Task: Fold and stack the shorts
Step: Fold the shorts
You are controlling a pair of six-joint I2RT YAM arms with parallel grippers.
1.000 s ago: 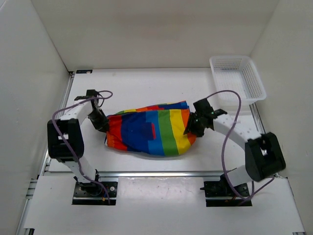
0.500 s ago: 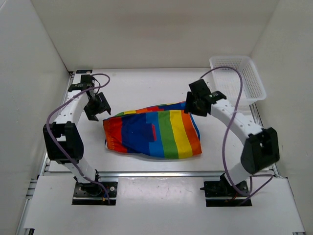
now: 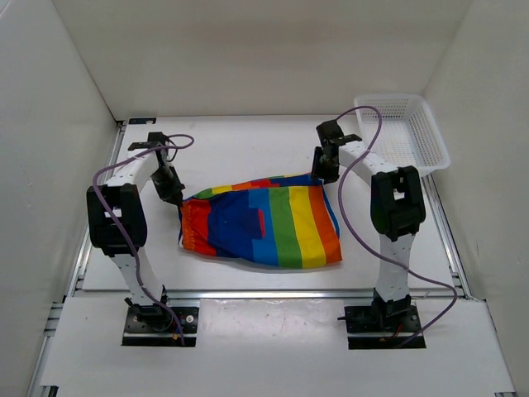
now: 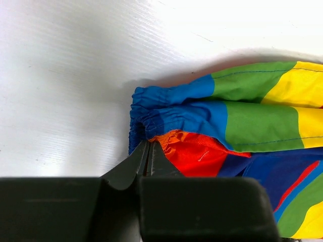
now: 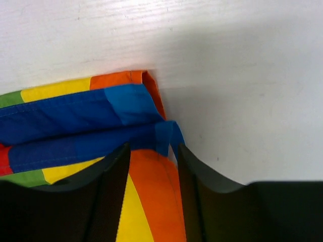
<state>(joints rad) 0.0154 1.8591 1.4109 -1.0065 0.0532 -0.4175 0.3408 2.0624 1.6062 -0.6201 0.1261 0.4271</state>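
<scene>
The rainbow-striped shorts point(image 3: 260, 225) lie folded flat in the middle of the table, with the gathered waistband on the left and the leg hems on the right. My left gripper point(image 3: 171, 194) is at the back left corner. In the left wrist view its jaws point(image 4: 149, 146) are shut, tips touching the orange and blue waistband point(image 4: 161, 96), with no fabric showing between them. My right gripper point(image 3: 321, 172) is at the back right corner. In the right wrist view it point(image 5: 151, 151) is open, straddling the orange hem and a small blue flap of the shorts point(image 5: 75, 116).
A white plastic mesh basket point(image 3: 402, 132) stands at the back right corner of the table. White walls enclose the table on the left, back and right. Purple cables loop off both arms.
Both grippers left the ends of the shorts and swung back. The shorts now lie flatter and wider. The left gripper has come back to the waistband corner, the right to the back right hem corner.
</scene>
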